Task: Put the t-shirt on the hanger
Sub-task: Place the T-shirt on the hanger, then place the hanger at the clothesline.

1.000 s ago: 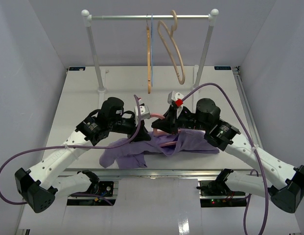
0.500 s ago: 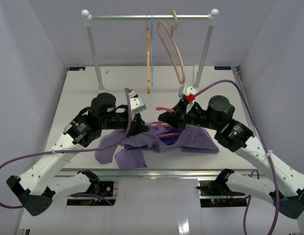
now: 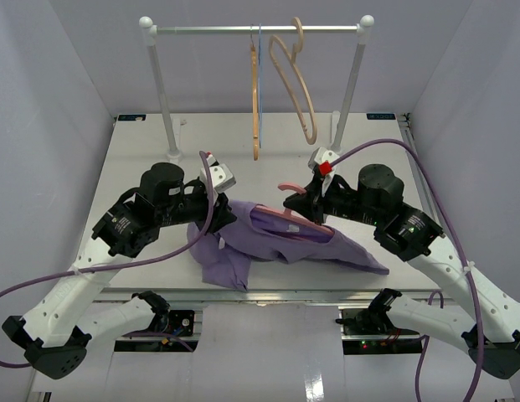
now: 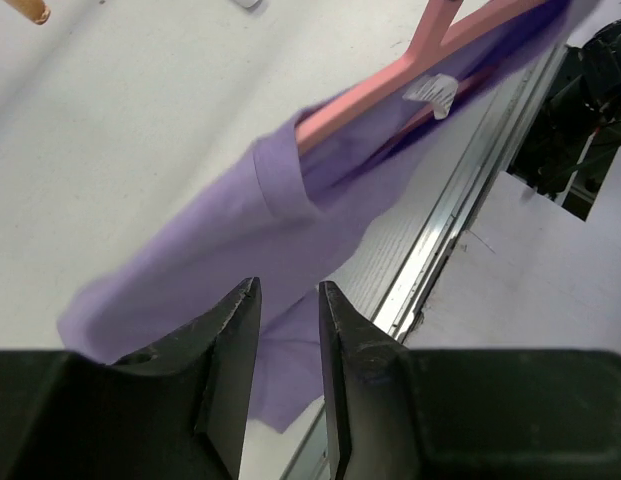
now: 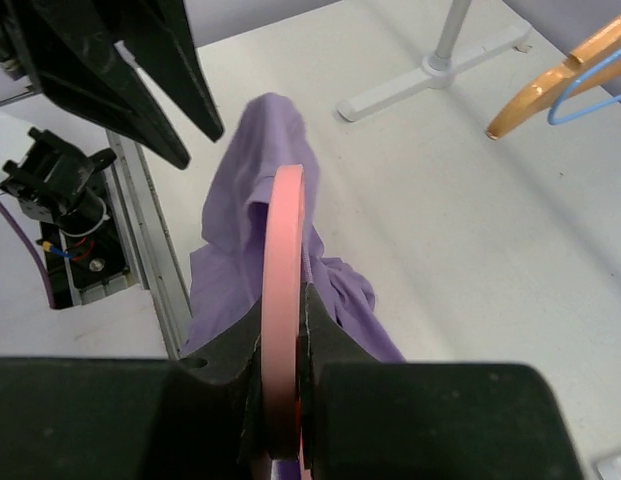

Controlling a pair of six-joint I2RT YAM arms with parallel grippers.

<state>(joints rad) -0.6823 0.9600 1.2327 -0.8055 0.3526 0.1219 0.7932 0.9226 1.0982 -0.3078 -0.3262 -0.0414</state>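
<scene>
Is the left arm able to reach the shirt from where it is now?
Probably yes. The left fingers are parted and empty, and the shirt hangs just beyond them with nothing between. The right fingers hold it up on the hanger.

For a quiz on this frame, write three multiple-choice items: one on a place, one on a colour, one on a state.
1. Where is the pink hanger?
A. hung on the rail
B. partly inside the shirt
C. lying bare on the table

2. What colour is the shirt?
A. purple
B. green
C. white

3. What state is the right end effector in?
A. open and empty
B. out of view
C. shut on the hanger's hook

Key: 1 B, the hanger's arm runs into the shirt's opening. 2 A, the fabric is lavender in every view. 3 C, the right wrist view shows it pinching the pink hook.
</scene>
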